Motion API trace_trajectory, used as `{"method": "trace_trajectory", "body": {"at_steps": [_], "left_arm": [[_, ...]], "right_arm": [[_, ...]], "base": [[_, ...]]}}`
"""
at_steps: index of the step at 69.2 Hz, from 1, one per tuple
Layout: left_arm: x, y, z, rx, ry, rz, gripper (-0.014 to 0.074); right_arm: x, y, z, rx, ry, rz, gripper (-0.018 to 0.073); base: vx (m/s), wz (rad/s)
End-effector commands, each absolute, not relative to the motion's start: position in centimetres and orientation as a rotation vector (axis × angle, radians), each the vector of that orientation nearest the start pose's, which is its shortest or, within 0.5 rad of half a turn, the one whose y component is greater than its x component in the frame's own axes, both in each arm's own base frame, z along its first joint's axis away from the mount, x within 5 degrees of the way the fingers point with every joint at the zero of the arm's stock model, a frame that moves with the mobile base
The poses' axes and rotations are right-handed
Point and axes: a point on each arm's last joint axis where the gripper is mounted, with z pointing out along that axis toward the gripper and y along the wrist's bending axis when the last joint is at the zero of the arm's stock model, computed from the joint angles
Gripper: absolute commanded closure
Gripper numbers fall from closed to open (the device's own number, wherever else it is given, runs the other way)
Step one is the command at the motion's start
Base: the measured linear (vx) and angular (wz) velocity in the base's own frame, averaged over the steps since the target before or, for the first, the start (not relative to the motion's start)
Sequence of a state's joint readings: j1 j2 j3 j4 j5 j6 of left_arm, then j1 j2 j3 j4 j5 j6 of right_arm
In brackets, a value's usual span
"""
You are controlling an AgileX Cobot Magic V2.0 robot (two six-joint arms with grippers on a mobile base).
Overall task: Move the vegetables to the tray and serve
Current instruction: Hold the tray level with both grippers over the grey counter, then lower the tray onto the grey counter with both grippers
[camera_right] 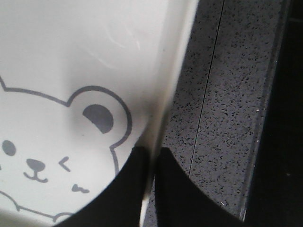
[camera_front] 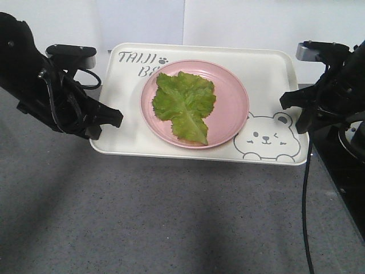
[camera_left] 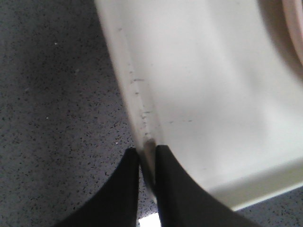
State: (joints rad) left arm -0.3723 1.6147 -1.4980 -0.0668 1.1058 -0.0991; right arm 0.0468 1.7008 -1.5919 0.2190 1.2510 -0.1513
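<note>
From the front view, you are seeing the tray held up above the grey tabletop, open room lying before it. The lettuce leaf is lying on the pink plate mid-tray, between both tools. In the left wrist view, your left tool is pinching the tray's rim. In the right wrist view, your right tool is pinching the rim beside the bear drawing.

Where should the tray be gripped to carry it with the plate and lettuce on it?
By the raised rims of the tray's two short ends, one gripper from each side. The left gripper and right gripper already pinch those rims; the pink plate with the lettuce sits centred, so that likely keeps it balanced.
</note>
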Motion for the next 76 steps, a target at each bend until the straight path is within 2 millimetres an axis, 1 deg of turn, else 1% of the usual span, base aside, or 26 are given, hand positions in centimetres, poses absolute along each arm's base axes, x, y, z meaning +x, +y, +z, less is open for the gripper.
{"method": "trace_trajectory", "body": {"at_steps": [1,54,76], "left_arm": [[30.88,-13.86,36.69,0.349,2.536,-0.379,0.0603],[30.88,-13.86,36.69,0.349,2.536,-0.379,0.0603],[30.99,-13.90,36.62,0.348,2.533,-0.380,0.0603]], "right_arm": [[34.23,4.59,35.76,-0.262,2.693,0.391,0.0565],[34.23,4.59,35.76,-0.262,2.693,0.391,0.0565],[34.66,4.59,35.95,-0.246,2.644,0.384,0.0565]], "base": [[0.00,0.00],[0.00,0.00],[0.00,0.00]]}}
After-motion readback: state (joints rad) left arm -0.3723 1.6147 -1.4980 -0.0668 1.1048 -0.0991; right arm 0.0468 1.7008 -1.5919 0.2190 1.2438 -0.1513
